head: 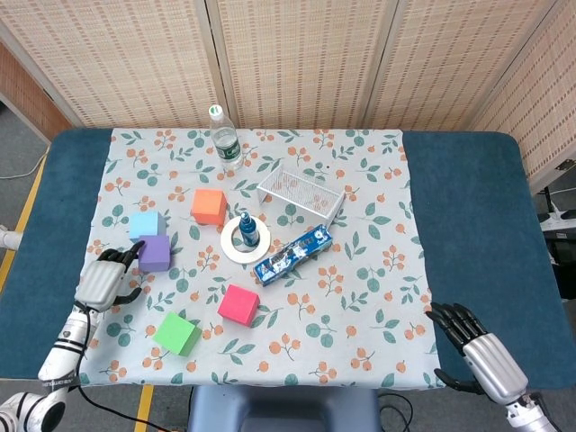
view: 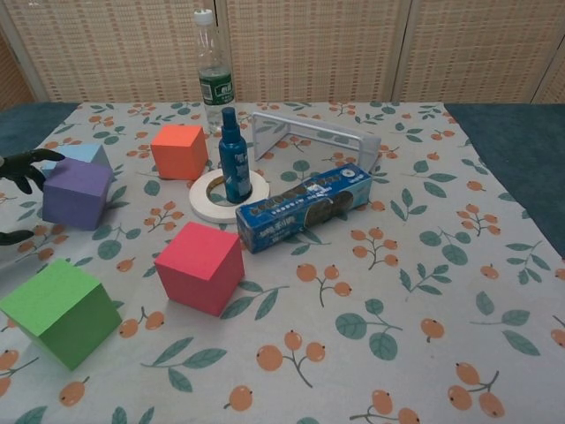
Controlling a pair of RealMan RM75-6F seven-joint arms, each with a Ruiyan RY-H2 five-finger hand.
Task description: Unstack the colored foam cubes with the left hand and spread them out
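Observation:
The purple cube sits on the cloth just in front of the light blue cube, touching it. My left hand is at the purple cube's left side. Its dark fingers reach the cube's upper left edge, while the thumb stays apart lower down. The orange cube, the pink cube and the green cube stand singly. My right hand lies open near the table's front right, holding nothing.
A blue spray bottle stands inside a white tape ring. A blue box, a white wire basket and a water bottle fill the middle and back. The floral cloth is bare on its right side.

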